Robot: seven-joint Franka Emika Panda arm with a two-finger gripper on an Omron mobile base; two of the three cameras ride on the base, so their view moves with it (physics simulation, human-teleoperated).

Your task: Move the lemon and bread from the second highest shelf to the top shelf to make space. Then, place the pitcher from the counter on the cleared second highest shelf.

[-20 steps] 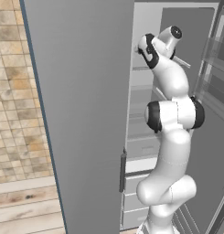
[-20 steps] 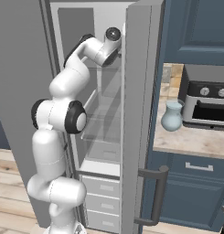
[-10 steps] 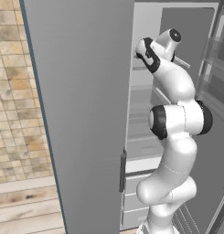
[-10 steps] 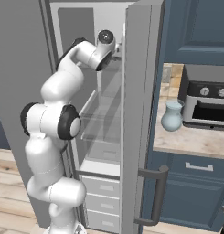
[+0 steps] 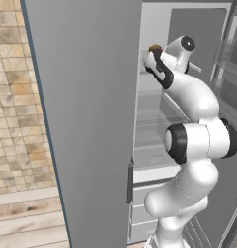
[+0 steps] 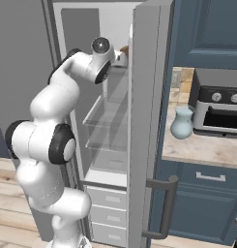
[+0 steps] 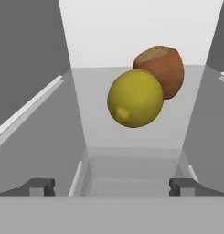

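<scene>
The gripper (image 7: 111,186) stood wide open and empty, lined up with the lemon (image 7: 135,98), which sat touching the bread (image 7: 161,70) near the shelf's back edge, as the hand backed away after setting the lemon down.

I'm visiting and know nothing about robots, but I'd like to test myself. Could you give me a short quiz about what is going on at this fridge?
1. True or false: the gripper is clamped on the lemon.
2. Which is nearer the hand camera: A) the bread B) the lemon?
3. Where does the pitcher stand?

Key
1. False: the fingers are wide apart and short of the fruit.
2. B.
3. On the counter, beside the oven.
</scene>
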